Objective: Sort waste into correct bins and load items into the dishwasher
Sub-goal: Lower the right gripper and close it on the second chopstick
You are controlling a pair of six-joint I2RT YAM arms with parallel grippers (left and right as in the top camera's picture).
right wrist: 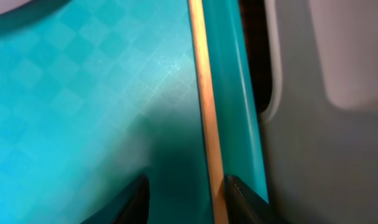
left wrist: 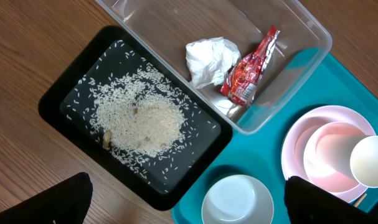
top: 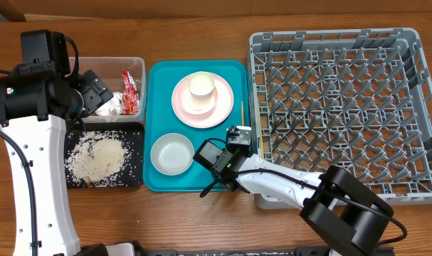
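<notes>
My left gripper hangs wide open over the edge where the black tray meets the clear tub; nothing is between its fingers. Rice lies in the black tray. In the clear tub lie the red wrapper and the white tissue. A white bowl and a pink plate carrying a bowl and cup stand on the teal tray. My right gripper is low at the tray's right edge, open, with a chopstick against its right finger.
The grey dishwasher rack fills the right side, and its wall stands right beside the teal tray. The chopstick lies along that tray's right rim. Bare wood surrounds the trays.
</notes>
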